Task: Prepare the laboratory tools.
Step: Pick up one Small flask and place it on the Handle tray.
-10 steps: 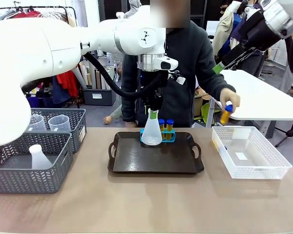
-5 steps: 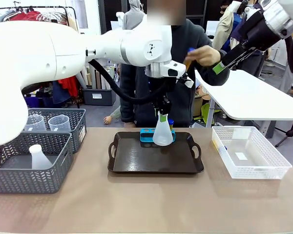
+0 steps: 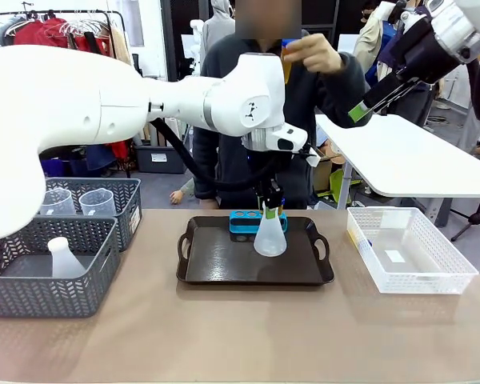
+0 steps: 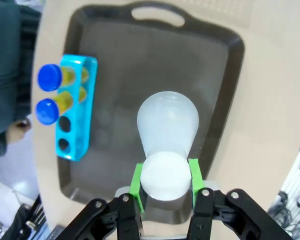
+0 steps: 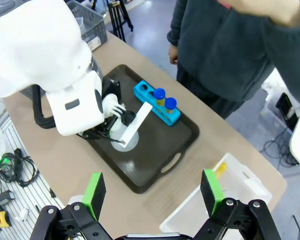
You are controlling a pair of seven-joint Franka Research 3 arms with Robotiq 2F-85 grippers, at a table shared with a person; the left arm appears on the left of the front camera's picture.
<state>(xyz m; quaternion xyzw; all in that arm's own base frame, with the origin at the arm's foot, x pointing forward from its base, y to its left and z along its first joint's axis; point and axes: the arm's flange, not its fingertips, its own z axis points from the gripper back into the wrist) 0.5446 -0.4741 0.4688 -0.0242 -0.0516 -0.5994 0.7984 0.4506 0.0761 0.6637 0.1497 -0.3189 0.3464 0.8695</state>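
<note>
Left gripper (image 4: 165,180) has its green pads (image 4: 136,181) pinched on the neck of the flask (image 4: 167,125), jaws part closed around it; flask is translucent white plastic, matte and cone-shaped, narrow neck, wide round base; it hangs upright straight below the fingers, base low at the tray (image 4: 210,65), can't tell if it touches; in the front view the left gripper (image 3: 269,213) grips the flask (image 3: 270,238) over the tray's (image 3: 224,260) middle; tray is dark, smooth, slightly glossy, rectangular with rounded corners and cut-out handles.

Beside the fingers, at the tray's far edge, a bright blue plastic rack (image 4: 72,107), a block with round holes; two tubes (image 4: 49,77) stand in it, yellow see-through bodies, shiny blue caps; remaining holes are dark; rack is apart from the flask.

Right gripper (image 5: 152,195) is up high, jaws spread wide, holding nothing; tray, rack and white basket (image 5: 230,185) lie well below its fingers.

Person's hand (image 3: 312,52) is raised well above the left fingers, holding a third tube (image 3: 286,58); small, detail unclear.

Well off to the left fingers' side, grey baskets (image 3: 32,300) with lattice walls; clear jugs (image 3: 100,202) in the rear one, a second flask (image 3: 64,258) in the front one.
</note>
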